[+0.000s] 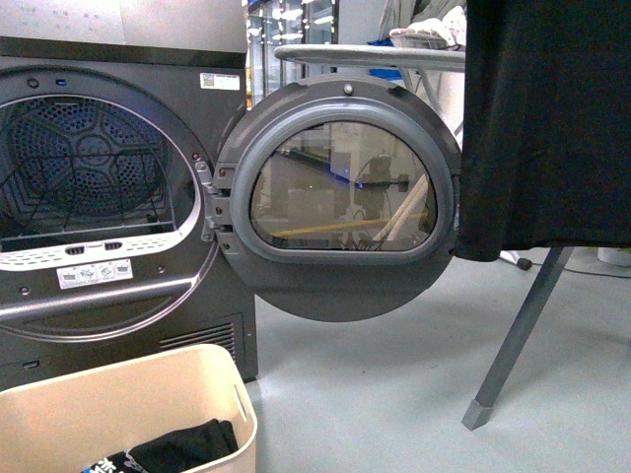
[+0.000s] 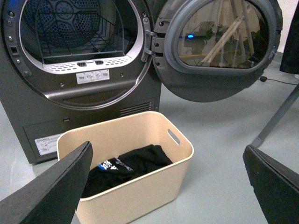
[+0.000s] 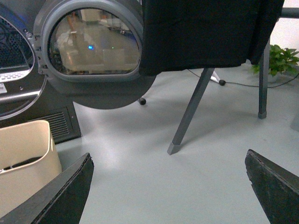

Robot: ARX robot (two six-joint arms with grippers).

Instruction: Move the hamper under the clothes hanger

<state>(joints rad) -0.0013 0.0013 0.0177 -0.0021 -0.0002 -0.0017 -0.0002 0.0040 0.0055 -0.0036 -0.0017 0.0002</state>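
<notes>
The hamper point(image 2: 154, 186) sits by the dryer point(image 1: 108, 305), maybe to catch clothes; the left gripper point(image 2: 167, 147) and right gripper point(image 3: 169, 155) are spread apart, empty.

Bare floor point(image 1: 375, 384) lies between hamper point(image 1: 118, 404) and the slanted leg of the clothes rack point(image 1: 515, 340). Open dryer door point(image 1: 340, 286) overhangs the floor just past the hamper's far corner. Black cloth point(image 1: 547, 128) hangs from the rack, filling the space above the leg. Dryer point(image 1: 118, 296) front blocks directly behind hamper.

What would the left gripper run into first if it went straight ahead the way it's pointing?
Most likely the hamper, framed by the open left gripper, though depth is unclear.
</notes>
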